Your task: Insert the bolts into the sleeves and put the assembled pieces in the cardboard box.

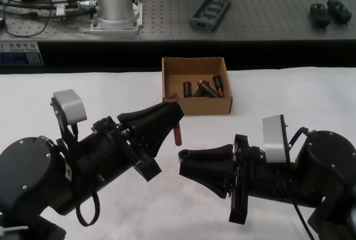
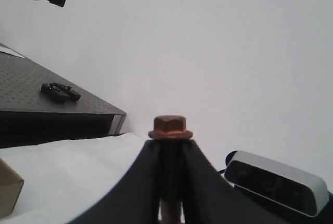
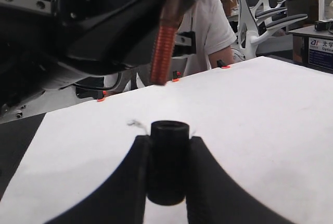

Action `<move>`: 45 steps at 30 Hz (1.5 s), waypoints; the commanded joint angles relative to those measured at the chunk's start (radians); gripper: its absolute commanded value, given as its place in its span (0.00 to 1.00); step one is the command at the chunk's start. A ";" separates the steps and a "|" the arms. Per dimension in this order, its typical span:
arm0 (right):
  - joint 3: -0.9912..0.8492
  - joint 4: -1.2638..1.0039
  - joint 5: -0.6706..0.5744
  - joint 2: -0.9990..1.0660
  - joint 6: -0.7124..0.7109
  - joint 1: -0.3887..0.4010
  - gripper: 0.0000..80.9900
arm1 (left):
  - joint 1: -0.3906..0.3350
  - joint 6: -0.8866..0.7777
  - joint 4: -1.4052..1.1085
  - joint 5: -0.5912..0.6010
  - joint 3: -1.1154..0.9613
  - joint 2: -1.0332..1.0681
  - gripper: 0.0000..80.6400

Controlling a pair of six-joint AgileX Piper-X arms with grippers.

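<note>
A bolt (image 1: 177, 134) is held upright, head up, between the closed fingers of the left gripper (image 1: 174, 113), with its threaded end hanging close to a black sleeve (image 3: 168, 161). The sleeve is clamped in the right gripper (image 1: 188, 157) above the white bench (image 1: 278, 95). Behind both, several assembled pieces (image 1: 203, 88) are seen lying in the box (image 1: 206, 106).

Bolt (image 2: 169, 129): upper shank hidden in left end effector (image 2: 170, 148).
Sleeve (image 3: 167, 172): sides covered by right end effector (image 3: 169, 140).
Cardboard box (image 2: 8, 194): wholly inside frame in high view.

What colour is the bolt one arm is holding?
Coppery reddish-brown. The bolt shows best in the left wrist view.
</note>
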 commanded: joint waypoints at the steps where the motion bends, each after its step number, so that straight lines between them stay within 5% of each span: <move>1: -0.007 -0.017 -0.009 0.003 0.000 -0.001 0.09 | 0.000 -0.025 -0.019 0.006 0.000 -0.023 0.01; 22: -0.027 -0.070 -0.069 0.001 0.090 -0.001 0.09 | -0.004 0.022 -0.019 0.112 0.000 -0.038 0.01; 45: -0.029 -0.070 -0.099 0.001 0.067 -0.001 0.09 | -0.004 0.164 -0.019 0.063 0.025 -0.038 0.01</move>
